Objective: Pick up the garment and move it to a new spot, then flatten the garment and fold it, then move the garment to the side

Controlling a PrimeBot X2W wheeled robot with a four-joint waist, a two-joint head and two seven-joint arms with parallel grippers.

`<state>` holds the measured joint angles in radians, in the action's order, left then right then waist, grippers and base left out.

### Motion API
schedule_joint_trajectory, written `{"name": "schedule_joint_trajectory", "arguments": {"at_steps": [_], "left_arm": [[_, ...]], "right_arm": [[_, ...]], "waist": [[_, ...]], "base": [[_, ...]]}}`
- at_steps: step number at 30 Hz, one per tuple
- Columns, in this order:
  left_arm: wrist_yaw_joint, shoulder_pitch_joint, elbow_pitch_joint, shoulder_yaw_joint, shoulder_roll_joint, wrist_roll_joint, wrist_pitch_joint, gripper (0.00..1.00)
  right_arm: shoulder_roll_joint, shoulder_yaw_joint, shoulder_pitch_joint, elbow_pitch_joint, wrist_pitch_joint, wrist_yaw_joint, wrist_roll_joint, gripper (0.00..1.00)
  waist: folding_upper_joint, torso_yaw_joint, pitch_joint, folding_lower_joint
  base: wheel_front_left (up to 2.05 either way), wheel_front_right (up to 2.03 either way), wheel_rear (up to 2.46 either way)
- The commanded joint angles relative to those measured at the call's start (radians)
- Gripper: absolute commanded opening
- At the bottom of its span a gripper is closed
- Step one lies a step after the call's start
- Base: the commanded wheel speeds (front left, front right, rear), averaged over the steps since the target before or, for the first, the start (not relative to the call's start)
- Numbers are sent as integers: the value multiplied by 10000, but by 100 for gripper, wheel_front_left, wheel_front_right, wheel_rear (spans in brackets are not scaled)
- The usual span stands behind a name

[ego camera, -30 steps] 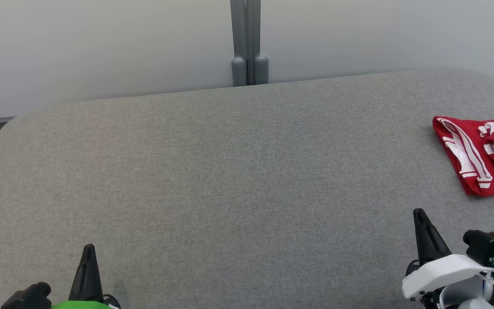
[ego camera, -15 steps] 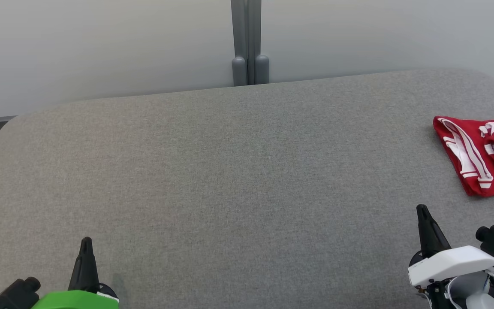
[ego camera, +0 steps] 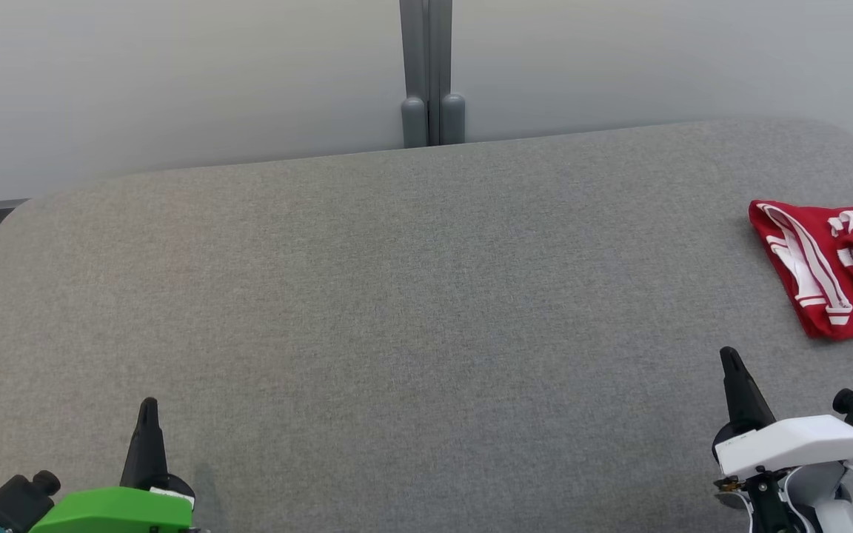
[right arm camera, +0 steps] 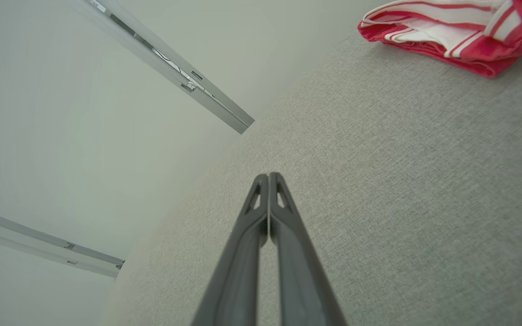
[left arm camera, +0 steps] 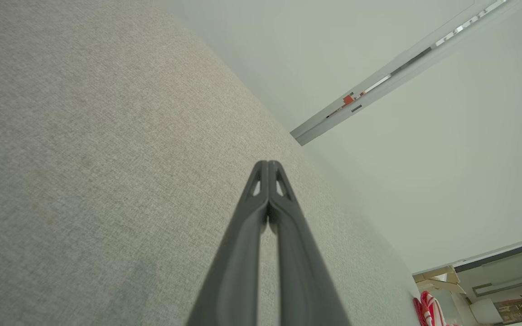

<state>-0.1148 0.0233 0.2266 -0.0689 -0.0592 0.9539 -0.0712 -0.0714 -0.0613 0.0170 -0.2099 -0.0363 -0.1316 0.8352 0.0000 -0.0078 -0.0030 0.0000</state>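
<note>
The left gripper (ego camera: pixel 147 409) and right gripper (ego camera: pixel 728 355) have edged forward, jaws pressed together, empty. The folded red-and-white fabric garment (ego camera: pixel 815 277) stays aside: task likely finished

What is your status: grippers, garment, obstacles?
Left gripper shut, empty. Right gripper shut, empty. Red garment lies on grey surface, far right, not held. Nothing in the way.

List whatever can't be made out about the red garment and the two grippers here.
Red and white garment, head view: the right edge cuts it off; its kind and full extent are unknown.
Right wrist view: top and right edges cut it.
Left wrist view: a sliver of it at the bottom edge, too small to read.
</note>
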Motion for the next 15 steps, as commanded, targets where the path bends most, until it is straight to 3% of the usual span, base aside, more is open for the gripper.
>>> {"name": "schedule_joint_trajectory", "arguments": {"at_steps": [1,15], "left_arm": [[-50,-318,-95,-76,-38,314,74,0],[-80,-565,-31,-168,-11,1763,495,0]], "right_arm": [[-16,-62,272,75,68,5,341,0],[40,-176,440,-20,405,7,2071,0]], "waist": [[0,2,1,0],[0,15,11,0]], "base": [[0,0,0],[0,0,0]]}}
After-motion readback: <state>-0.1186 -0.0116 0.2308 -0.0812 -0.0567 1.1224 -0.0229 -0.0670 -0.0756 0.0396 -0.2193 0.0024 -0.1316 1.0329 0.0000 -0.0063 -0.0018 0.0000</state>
